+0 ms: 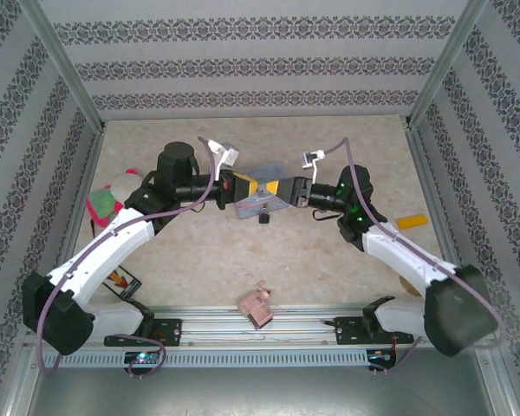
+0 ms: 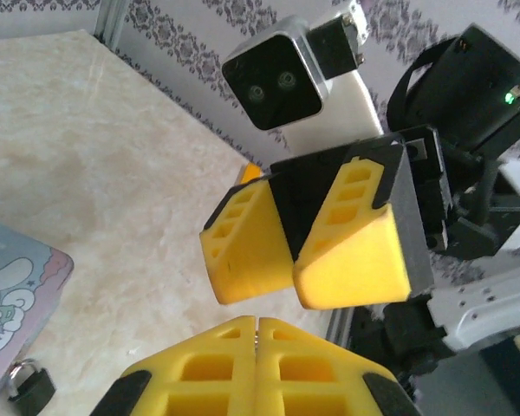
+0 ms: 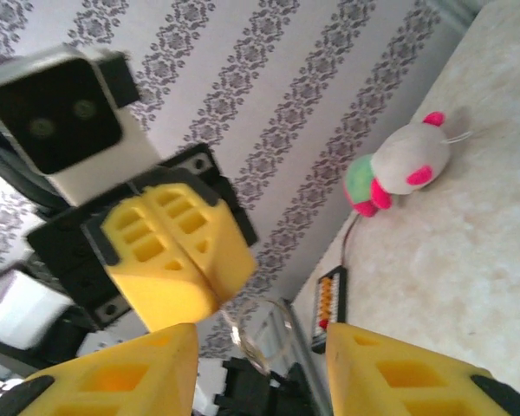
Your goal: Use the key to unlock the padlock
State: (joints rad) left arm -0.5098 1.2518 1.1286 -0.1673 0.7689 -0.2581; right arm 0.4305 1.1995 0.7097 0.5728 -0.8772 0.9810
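Observation:
The padlock (image 1: 264,218) is a tiny dark body with a silvery shackle, lying on the table by the edge of the blue tin (image 1: 253,204); in the left wrist view the padlock (image 2: 31,386) sits at the bottom left, apart from both grippers. Above the tin my two grippers meet tip to tip. My left gripper (image 1: 253,185) (image 2: 257,322) is shut on the key, of which a thin metal glint shows in the seam. The key's silvery ring (image 3: 262,334) hangs below those shut fingers. My right gripper (image 1: 283,187) (image 3: 260,342) stands open, its fingers either side of the ring without touching it.
A white, pink and green plush toy (image 1: 104,204) (image 3: 407,169) lies at the left wall. A pink blocky object (image 1: 257,305) rests near the front rail, and a yellow piece (image 1: 412,222) lies at the right. Patterned walls close in three sides.

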